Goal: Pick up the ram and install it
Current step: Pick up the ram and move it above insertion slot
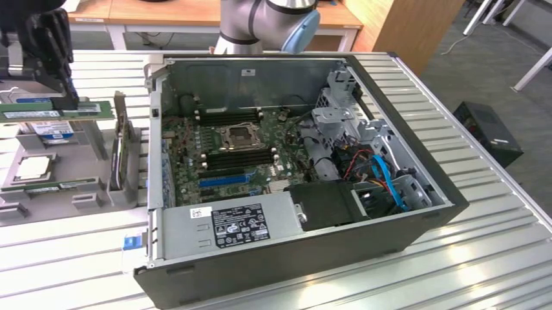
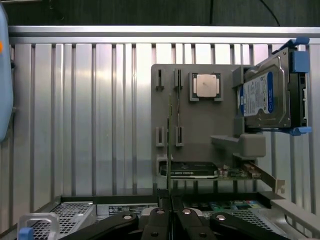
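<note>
My gripper (image 1: 66, 98) hangs at the exterior view's far left, above the grey parts holder (image 1: 35, 194). It is shut on the ram (image 1: 82, 108), a long thin green stick with a white sticker, held level just above the holder. The wrist view shows the ram (image 2: 170, 150) edge-on as a thin line running out from between my closed fingertips (image 2: 170, 214). The open computer case (image 1: 285, 258) lies to the exterior view's right, and its motherboard (image 1: 229, 187) shows dark memory slots (image 1: 237, 158) around the processor socket.
The holder (image 2: 200, 130) carries a silver hard drive (image 2: 265, 97) with a blue-white label, a processor chip (image 2: 206, 85) and a wider green expansion card (image 1: 121, 145) standing on edge. Another thin green strip (image 1: 56, 186) sits low in the holder. The case wall (image 1: 155, 116) stands close by.
</note>
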